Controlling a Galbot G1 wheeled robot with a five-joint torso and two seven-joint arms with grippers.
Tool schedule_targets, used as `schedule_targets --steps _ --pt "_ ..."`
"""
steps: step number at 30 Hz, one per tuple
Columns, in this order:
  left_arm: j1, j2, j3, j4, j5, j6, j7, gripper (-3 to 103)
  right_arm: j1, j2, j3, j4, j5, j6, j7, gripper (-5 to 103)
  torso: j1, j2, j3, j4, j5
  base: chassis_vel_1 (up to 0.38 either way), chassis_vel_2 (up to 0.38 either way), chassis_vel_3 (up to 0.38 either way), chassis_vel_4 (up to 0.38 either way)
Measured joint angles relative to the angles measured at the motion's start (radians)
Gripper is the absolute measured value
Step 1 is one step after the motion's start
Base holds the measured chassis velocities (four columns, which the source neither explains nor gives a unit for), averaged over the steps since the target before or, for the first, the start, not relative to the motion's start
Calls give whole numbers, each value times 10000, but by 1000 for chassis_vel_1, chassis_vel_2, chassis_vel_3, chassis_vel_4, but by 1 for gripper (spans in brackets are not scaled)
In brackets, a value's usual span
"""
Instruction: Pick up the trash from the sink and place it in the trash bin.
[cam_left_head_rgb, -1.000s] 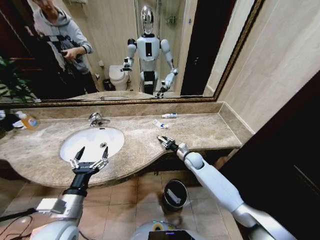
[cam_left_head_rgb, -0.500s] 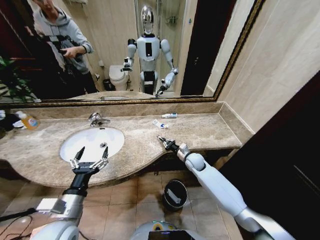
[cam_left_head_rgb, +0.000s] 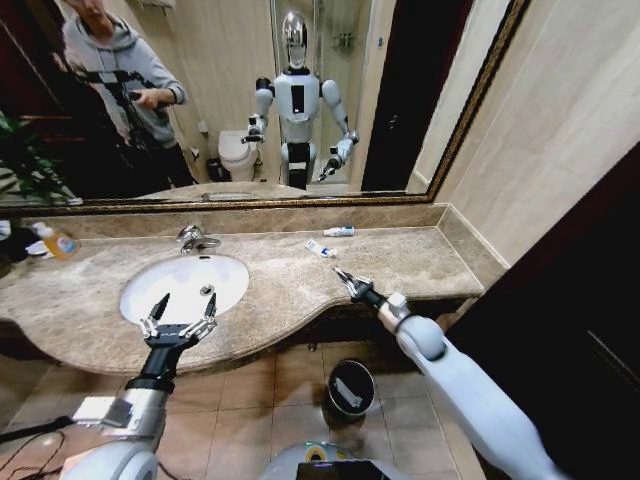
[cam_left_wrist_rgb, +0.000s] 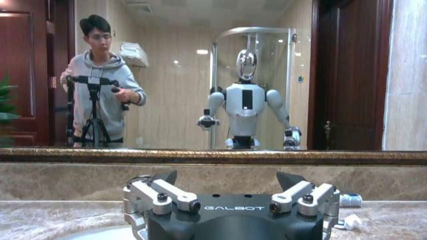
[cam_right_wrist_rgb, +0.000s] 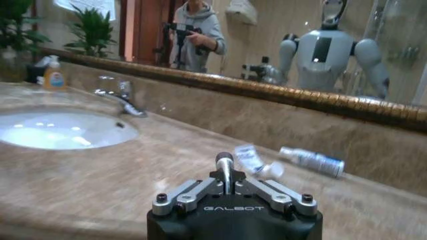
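**Right gripper over the counter, trash by the back wall**

The right gripper (cam_left_head_rgb: 343, 277) is pinched closed on a small thin item, above bare counter (cam_left_head_rgb: 420, 262) near the front edge. Two small white tubes (cam_left_head_rgb: 338, 231) lie by the back wall, a short way ahead of it. The left gripper (cam_left_head_rgb: 180, 312) is spread wide and empty at the sink (cam_left_head_rgb: 140, 285) front rim. The trash bin (cam_left_head_rgb: 350, 386) sits on the floor under the counter.

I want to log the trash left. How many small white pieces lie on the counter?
2: a tube against the backsplash, and a wrapper nearer the sink, both ahead of the right gripper. Something pale lies in the bin; more may be hidden.
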Motion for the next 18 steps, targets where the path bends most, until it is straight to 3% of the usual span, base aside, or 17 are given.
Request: schedule_targets --steps 1,7,13,18 --pt "0 1 0 0 0 0 0 100 -985 108 527 349 22 244 81 4 0 0 0 -2 -5 0 0 0 0" --pt "0 0 1 0 -1 0 0 100 -3172 893 1685 611 -332 1076 535 4 -2 1 -2 -5 -6 0 0 0 0" --pt "-1 0 0 -1 0 0 0 100 -3976 1495 1795 130 -515 1320 1162 4 0 0 0 -4 -6 0 0 0 0" --pt "-1 0 1 -1 0 0 0 100 -4308 1998 1359 -1603 -708 1384 1543 4 -1 0 0 -4 -5 0 0 0 0"
